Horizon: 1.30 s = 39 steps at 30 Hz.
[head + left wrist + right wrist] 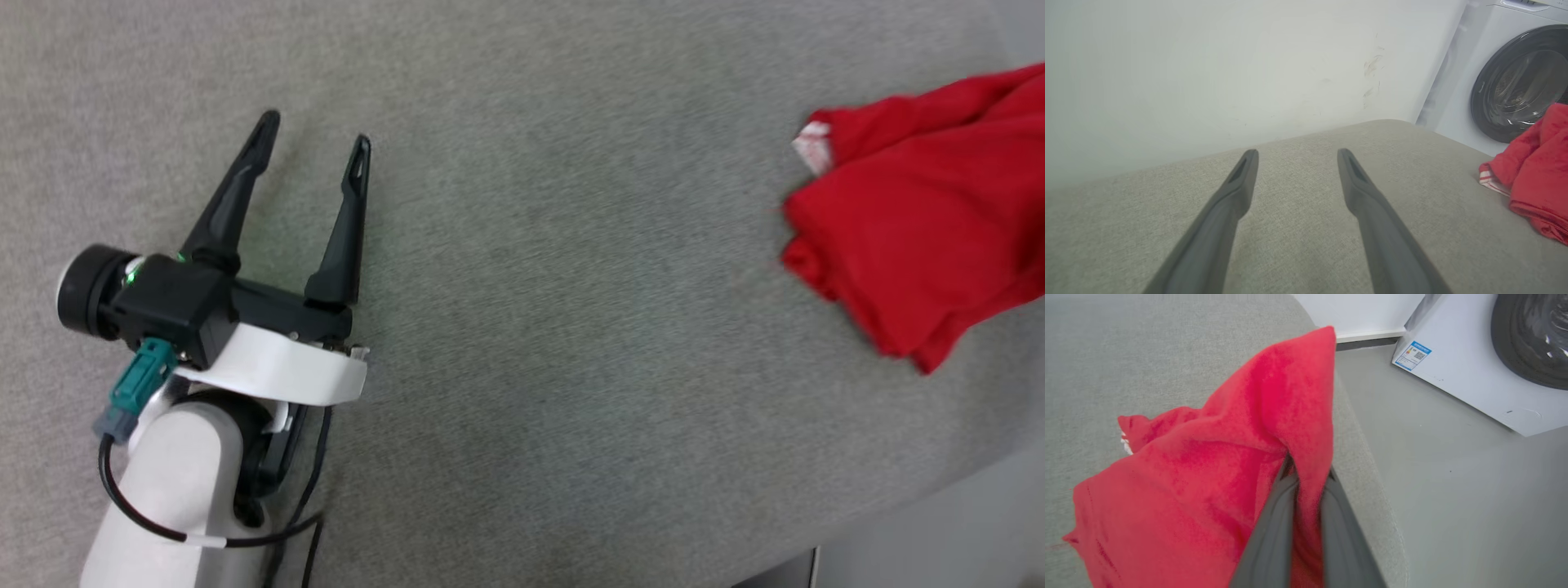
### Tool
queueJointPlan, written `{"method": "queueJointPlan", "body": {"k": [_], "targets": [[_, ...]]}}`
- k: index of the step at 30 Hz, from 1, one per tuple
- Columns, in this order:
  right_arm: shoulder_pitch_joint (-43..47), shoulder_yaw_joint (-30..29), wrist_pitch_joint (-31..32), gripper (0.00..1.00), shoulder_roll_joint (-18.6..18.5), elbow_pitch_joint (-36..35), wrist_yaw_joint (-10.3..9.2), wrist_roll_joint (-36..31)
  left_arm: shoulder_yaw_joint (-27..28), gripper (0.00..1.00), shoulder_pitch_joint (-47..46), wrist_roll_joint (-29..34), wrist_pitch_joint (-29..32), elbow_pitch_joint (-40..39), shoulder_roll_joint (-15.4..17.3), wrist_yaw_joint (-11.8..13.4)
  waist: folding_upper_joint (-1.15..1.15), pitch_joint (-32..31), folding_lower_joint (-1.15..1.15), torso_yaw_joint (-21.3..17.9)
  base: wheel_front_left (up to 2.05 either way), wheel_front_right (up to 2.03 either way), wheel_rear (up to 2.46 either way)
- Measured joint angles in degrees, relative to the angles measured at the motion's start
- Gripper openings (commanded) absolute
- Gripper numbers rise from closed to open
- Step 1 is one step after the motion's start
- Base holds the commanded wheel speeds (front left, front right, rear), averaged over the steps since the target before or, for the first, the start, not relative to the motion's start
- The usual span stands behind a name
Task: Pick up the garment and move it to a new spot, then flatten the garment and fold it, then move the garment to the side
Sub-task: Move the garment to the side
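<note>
The garment [922,220] is a bright red bundle with a bit of red-and-white striped trim, at the right edge of the grey padded table [531,245]. It shows too in the left wrist view, garment [1539,175], at the right. In the right wrist view my right gripper [1306,473] is shut on a fold of the garment [1208,469], which drapes over its fingers and hangs above the table's edge. My left gripper [314,139] stands open and empty over the table's left part, far from the garment; its fingers [1237,179] spread wide in the left wrist view.
A white washing machine [1506,81] with a dark round door stands on the grey floor [1453,490] just past the table's right edge. A pale wall [1208,73] runs behind the table. The table's near edge [857,523] cuts across the lower right of the head view.
</note>
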Motion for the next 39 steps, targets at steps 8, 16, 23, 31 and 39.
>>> {"method": "queueJointPlan", "body": {"k": [8,16,23,31,39], "targets": [[-2.69,-6.48,-3.85,0.0,-5.14,8.36,0.0,-3.1,-2.04,1.0,-4.87,0.81,1.19,-1.32,0.27,-1.03,0.0,4.96,0.0,3.71,0.0,0.0,0.0],[-4.13,-5.34,-9.99,1.0,-3.27,16.84,-0.01,-4.94,-2.58,1.0,-5.94,0.86,0.87,-1.09,0.44,-1.27,0.0,6.94,0.0,5.65,0.0,0.0,0.0],[-7.44,-6.78,-23.3,1.0,-2.72,25.23,0.0,-12.54,-3.27,1.0,-4.3,-0.47,-1.31,2.54,-0.54,-0.83,0.0,3.06,0.0,6.61,0.0,0.0,0.0],[-7.4,-10.47,-32.59,1.0,0.14,30.83,0.0,-18.86,-3.48,1.0,0.99,-2.2,-4.75,7.83,-2.47,0.55,0.0,-4.68,-0.01,8.1,0.0,0.0,0.0],[0.94,-9.4,-37.35,1.0,6.98,26.8,0.0,-17.77,-1.57,1.0,7.01,-4.23,-6.61,11.67,-3.48,2.75,0.0,-12.85,-0.02,10.47,0.0,0.0,0.0]]}}
